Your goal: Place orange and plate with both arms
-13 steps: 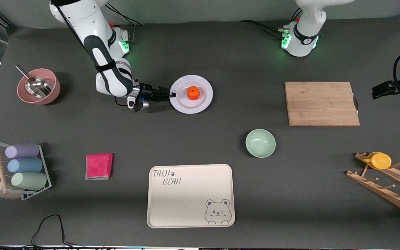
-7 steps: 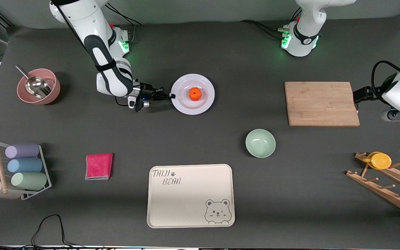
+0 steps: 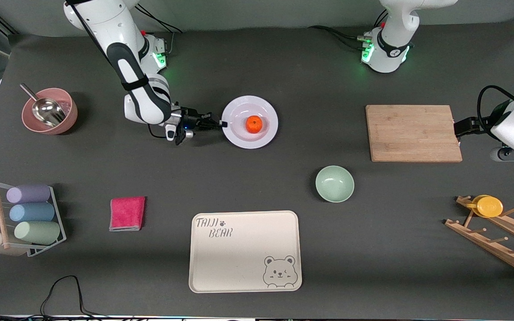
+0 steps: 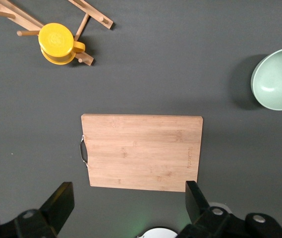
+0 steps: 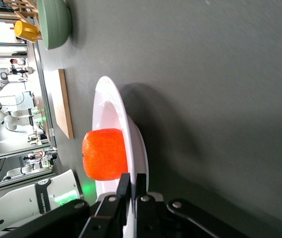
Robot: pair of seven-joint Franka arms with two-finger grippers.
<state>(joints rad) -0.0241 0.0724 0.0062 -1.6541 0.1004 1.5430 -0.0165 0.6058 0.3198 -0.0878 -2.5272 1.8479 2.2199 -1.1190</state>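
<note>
The pale plate sits toward the robots' side of the table with the orange on its middle. My right gripper reaches in low from the right arm's end and is shut on the plate's rim. The right wrist view shows its fingers pinching the plate's rim from both faces, just beside the orange. My left gripper hangs open and high over the handle end of the cutting board, holding nothing. In the left wrist view the left gripper has only the table between its fingers.
A green bowl and the cream bear tray lie nearer the camera than the plate. A pink bowl with a scoop, a pink cloth and a cup rack are at the right arm's end. A wooden rack holds a yellow mug.
The right gripper closed on the plate's rim, and plate and orange slid slightly toward the left arm's end. The left arm swung in toward the cutting board.
</note>
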